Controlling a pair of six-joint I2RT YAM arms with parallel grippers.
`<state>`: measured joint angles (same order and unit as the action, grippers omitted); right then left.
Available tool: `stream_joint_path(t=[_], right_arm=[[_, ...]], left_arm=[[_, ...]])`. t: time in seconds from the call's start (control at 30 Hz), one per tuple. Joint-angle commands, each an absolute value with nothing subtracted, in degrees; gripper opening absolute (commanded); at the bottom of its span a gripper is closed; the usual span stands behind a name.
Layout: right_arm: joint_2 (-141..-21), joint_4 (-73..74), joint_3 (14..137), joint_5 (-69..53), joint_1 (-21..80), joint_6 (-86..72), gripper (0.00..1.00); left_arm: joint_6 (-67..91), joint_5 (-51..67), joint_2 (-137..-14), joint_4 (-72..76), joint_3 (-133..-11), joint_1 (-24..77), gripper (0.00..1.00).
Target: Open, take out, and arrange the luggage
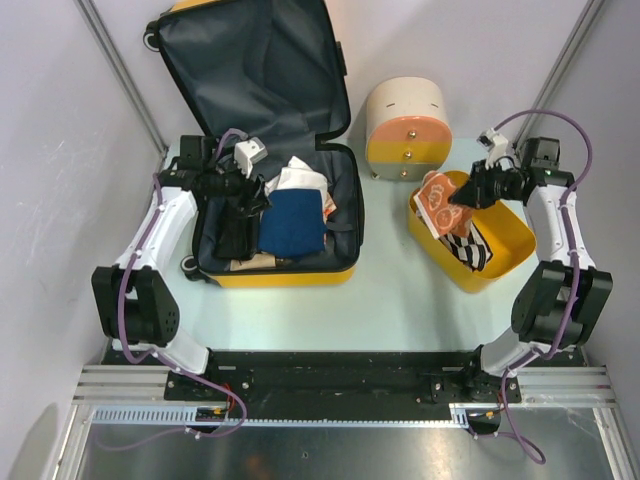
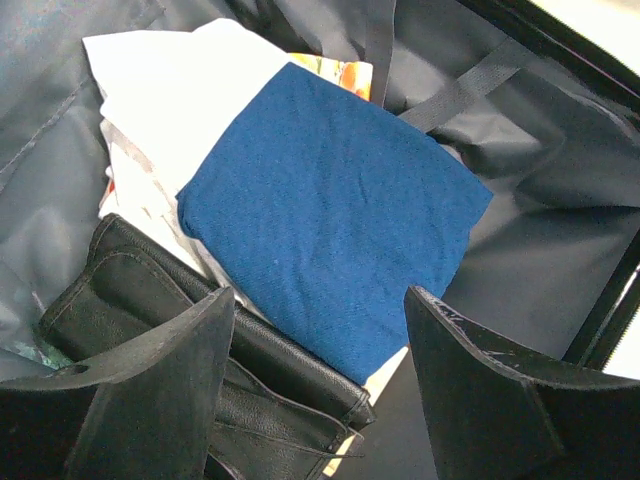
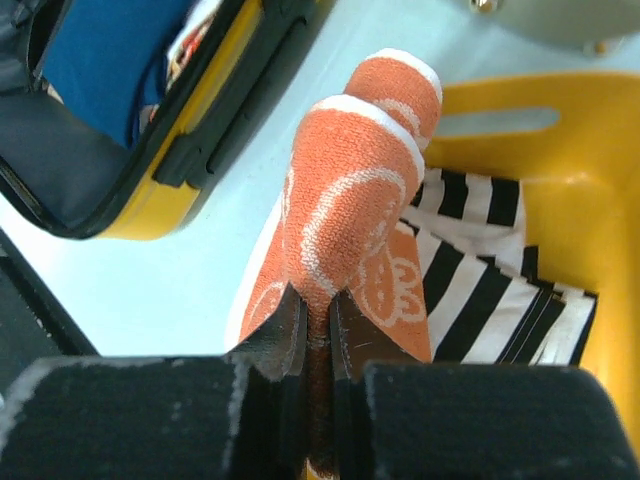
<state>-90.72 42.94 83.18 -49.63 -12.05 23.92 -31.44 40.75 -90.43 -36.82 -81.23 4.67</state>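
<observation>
Pale green tabletop (image 1: 390,300) carries the open yellow hard-shell luggage (image 1: 290,272) at the upper left of the top view, its lid raised and its dark grey lining showing. Inside it the left gripper (image 2: 320,300) hangs with fingers wide apart over a folded blue cloth (image 2: 330,210) and a black leather pouch (image 2: 150,290). At right, the right gripper (image 3: 318,315) pinches an orange white-patterned cloth (image 3: 350,190) above a yellow plastic basket (image 3: 590,200).

The left arm (image 1: 165,225) rises from its base, folds at the elbow and reaches forward and inward; its left hand (image 1: 243,200) tips downward with both fingers (image 2: 170,380) spread wide apart; the right arm (image 1: 555,225) mirrors it, elbow out to the side and forearm angled inward; the right hand (image 3: 318,322) is pinched tight on a fold of orange cloth (image 3: 350,200), its fingers nearly touching.
</observation>
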Motion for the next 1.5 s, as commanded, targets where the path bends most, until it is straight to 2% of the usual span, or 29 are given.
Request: stream_joint_path(t=[0.0,0.13,0.33,0.4,0.43,0.53,0.7,0.87,1.27,1.47], right_arm=[[-95.0,46.3,81.0,-52.5,-14.9,27.6,0.00],[-100.7,42.0,81.0,-49.9,-15.6,27.2,0.00],[-106.4,27.2,81.0,-37.9,-15.0,23.8,0.02],[-107.4,23.7,81.1,-34.2,-14.7,24.3,0.18],[-107.7,23.3,81.1,-33.3,-14.4,24.7,0.37],[-107.5,24.5,81.5,-30.9,-13.3,25.7,0.60],[-103.3,27.8,81.6,-30.8,-12.8,25.0,0.75],[-96.6,29.1,81.7,-31.5,-12.3,23.1,0.96],[-91.8,24.6,84.5,-38.2,-3.6,16.6,0.99],[-93.5,22.9,84.5,-39.9,-0.2,17.7,0.99]], left_arm=[[-30.5,41.7,-90.6,-35.7,-83.4,5.2,0.74],[-30.3,41.2,-91.3,-35.7,-83.5,5.4,0.74],[-30.3,37.4,-93.2,-35.7,-83.5,6.6,0.76],[-30.5,35.6,-94.6,-35.7,-83.8,7.6,0.77],[-30.7,34.5,-95.0,-35.7,-83.8,8.1,0.77],[-33.6,33.5,-95.6,-35.7,-83.0,10.0,0.76],[-47.3,32.7,-93.9,-35.6,-76.2,13.9,0.75],[-57.2,31.0,-94.7,-35.2,-72.4,15.9,0.77],[-76.2,22.1,-99.1,-28.8,-64.1,19.9,0.84],[-76.5,22.1,-99.1,-28.7,-63.6,20.2,0.86]])
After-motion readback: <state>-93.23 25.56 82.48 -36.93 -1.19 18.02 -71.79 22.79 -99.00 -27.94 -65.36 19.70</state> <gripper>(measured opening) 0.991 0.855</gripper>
